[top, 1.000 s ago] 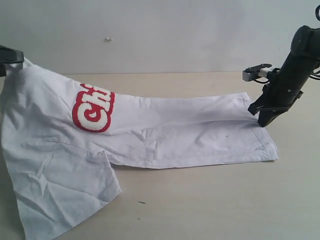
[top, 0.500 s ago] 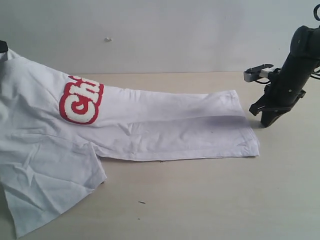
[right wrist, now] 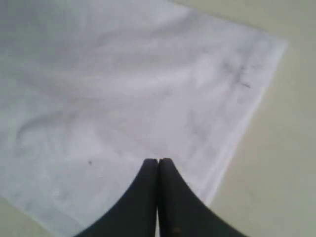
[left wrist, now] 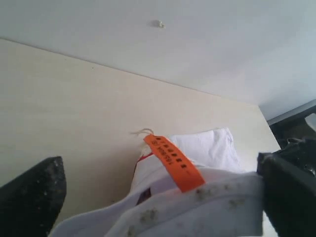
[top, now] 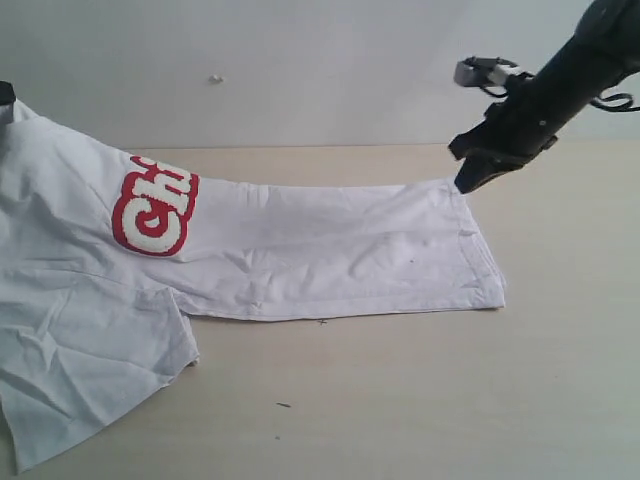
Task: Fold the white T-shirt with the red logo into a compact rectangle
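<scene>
- Raised off the counter (top: 450, 400) since a second ago, the right gripper (top: 468, 182) is seen with its fingers pressed together, just above the far hem corner of the white shirt (top: 330, 250).
- The left gripper (left wrist: 158, 170) is spread wide, with neck cloth and an orange tag (left wrist: 174, 163) draped between its fingers.
- The white shirt has been drawn leftward: hem end laid flat, neck end lifted at the left, red logo (top: 152, 207) tilted.

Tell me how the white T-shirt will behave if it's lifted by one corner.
Likely floppy: the white T-shirt drapes and creases where one end is raised. Probably light, since the rest lies thin and flat on the table. It should sag rather than hold its shape.
</scene>
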